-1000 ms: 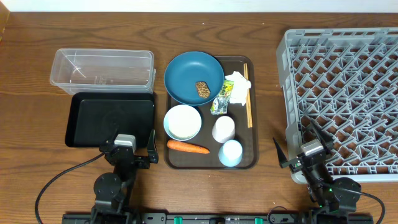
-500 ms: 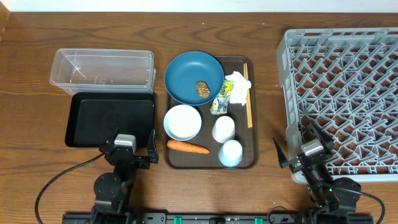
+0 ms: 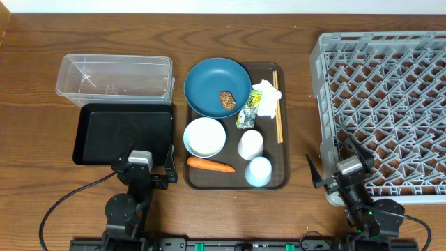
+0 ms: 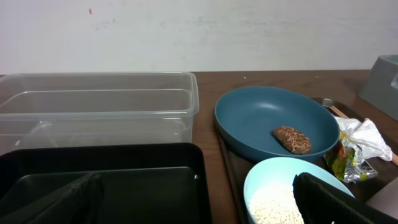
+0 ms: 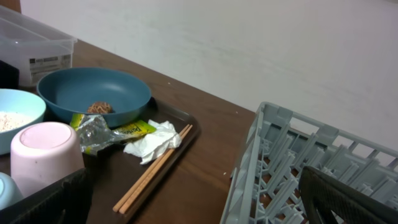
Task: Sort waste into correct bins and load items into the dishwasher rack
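We see both grippers spread wide, empty. L gripper (image 3: 144, 159) hangs at the near edge of the black tray (image 3: 104, 132); R gripper (image 3: 334, 164) is by the rack (image 3: 390, 104), near-left corner. Clear tub (image 3: 115, 78) sits just beyond the black tray. Brown tray (image 3: 279, 178) in the middle carries plate (image 3: 209, 84) w/ lump (image 3: 226, 100), bowl (image 3: 205, 137) w/ rice (image 4: 273, 205), carrot (image 3: 210, 165), two cups (image 3: 251, 145), tissue (image 3: 267, 97), wrapper (image 3: 248, 111), chopsticks (image 3: 278, 115).

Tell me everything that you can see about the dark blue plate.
The dark blue plate is round and shallow with a raised rim, smooth, maybe ceramic. It lies flat in the far left corner of the brown tray, its edge overhanging slightly. A small brown food lump rests on it; otherwise it is empty.
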You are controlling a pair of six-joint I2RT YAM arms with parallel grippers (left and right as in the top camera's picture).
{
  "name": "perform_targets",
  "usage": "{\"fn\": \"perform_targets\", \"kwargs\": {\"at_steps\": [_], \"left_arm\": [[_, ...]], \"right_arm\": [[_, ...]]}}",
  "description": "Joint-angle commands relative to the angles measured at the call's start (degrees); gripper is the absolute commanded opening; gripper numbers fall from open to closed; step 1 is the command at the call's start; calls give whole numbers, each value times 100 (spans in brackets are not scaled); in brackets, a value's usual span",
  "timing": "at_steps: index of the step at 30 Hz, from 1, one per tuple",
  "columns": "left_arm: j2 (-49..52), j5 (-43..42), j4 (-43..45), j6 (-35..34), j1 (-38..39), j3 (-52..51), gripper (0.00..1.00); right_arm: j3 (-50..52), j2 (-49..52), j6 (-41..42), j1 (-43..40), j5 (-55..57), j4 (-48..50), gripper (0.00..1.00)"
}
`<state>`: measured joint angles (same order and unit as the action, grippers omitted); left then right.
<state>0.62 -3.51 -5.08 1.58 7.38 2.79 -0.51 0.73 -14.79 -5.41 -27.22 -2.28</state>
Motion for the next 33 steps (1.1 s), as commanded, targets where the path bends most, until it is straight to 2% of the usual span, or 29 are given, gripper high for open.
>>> {"fn": "perform_targets", "kwargs": {"at_steps": [1, 27, 30, 33], "left_arm": [[0, -57, -42, 76, -13, -162, 98], [0, -55, -42, 76, -13, -162, 98], [0, -57, -42, 76, -13, -162, 98], [0, -57, -42, 76, -13, -162, 98]], "right_arm": [[20, 9, -26, -20, -2, -9, 99], [20, 9, -24, -20, -46, -4, 99], [20, 9, -22, -20, -824, 317, 99], [20, 7, -24, -20, -2455, 885, 99]]}}
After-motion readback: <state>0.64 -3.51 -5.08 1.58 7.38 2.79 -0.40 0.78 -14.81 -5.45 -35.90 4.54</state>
